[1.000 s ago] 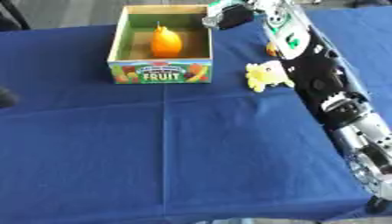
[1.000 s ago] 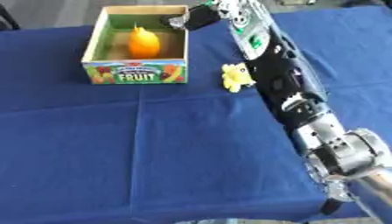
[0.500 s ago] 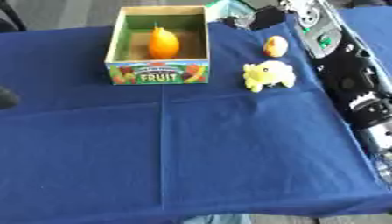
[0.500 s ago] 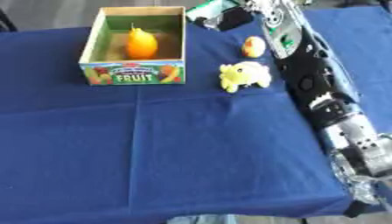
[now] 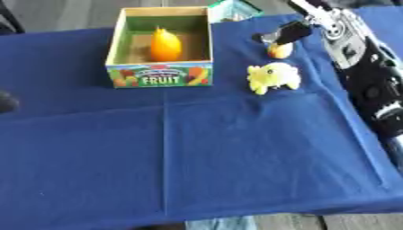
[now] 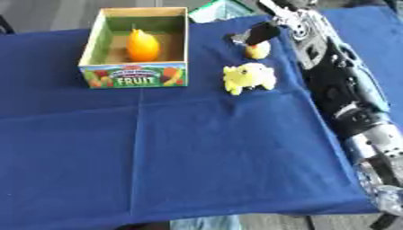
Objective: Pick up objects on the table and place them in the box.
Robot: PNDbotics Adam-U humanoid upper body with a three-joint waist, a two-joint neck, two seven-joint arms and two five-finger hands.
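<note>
The FRUIT box (image 5: 160, 79) stands open at the back left of the blue cloth, with an orange fruit (image 5: 165, 44) inside. To its right lies a small orange-yellow fruit (image 6: 257, 50). A yellow plush toy (image 5: 273, 77) lies just in front of that fruit. My right hand (image 6: 257, 34) reaches in from the upper right. Its dark fingers are held straight, their tips in the air past the upper left of the small fruit and not closed round it. A dark rounded shape (image 5: 6, 101) at the left edge may be my left hand.
A green and white object (image 6: 221, 9) lies behind the box's right rear corner. My right arm (image 5: 368, 76) runs along the table's right side. The blue cloth (image 5: 197, 157) stretches to the front edge with nothing on it.
My right hand has drawn away from the box's right rear corner, moved right and come lower, still above the small fruit. The box, its fruit and the plush toy have stayed put.
</note>
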